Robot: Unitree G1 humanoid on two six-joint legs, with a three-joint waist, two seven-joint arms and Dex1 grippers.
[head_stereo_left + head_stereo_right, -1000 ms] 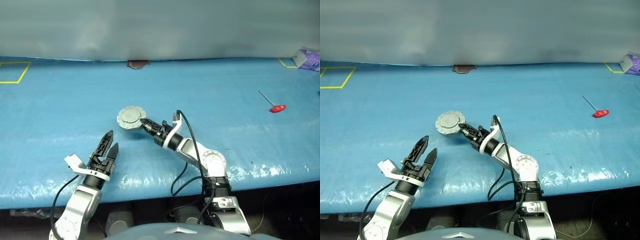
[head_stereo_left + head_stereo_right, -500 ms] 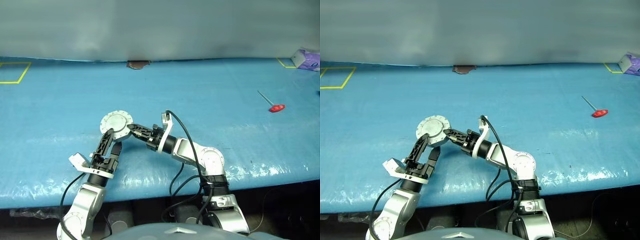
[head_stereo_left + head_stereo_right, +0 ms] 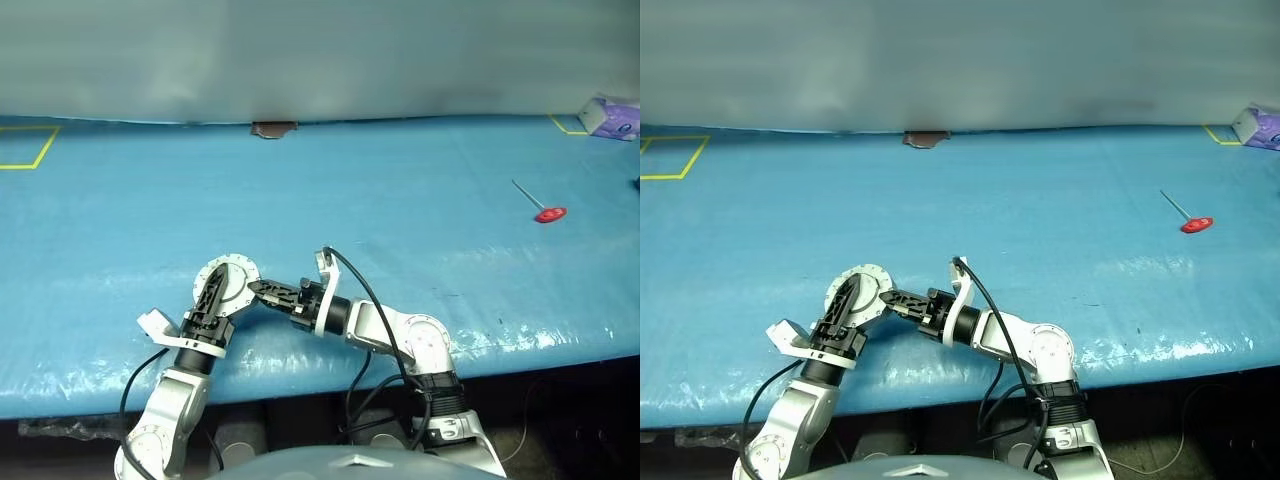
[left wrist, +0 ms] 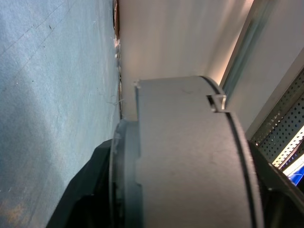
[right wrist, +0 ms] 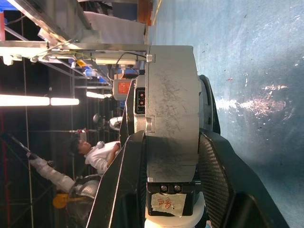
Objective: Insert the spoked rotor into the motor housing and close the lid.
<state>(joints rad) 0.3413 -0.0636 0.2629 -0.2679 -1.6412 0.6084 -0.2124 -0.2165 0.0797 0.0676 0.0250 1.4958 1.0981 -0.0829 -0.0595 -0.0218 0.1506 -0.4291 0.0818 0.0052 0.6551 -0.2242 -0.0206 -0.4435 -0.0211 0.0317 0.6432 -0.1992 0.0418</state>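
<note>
Grippers meet at lower left of head view. Right gripper [image 3: 262, 289] clamped on motor housing [image 3: 232, 284], fingers [image 5: 216, 180] on both sides, holding it above table [image 3: 400, 200]. Left gripper [image 3: 210, 300] fingers bracket same housing, touching. Red-handled tool [image 3: 545, 210] upper right, well apart.

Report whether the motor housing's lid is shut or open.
Shut, as far as the views show: the motor housing, held between both grippers, shows a flat grey lid flush on it; no windings or spoked rotor are visible.
</note>
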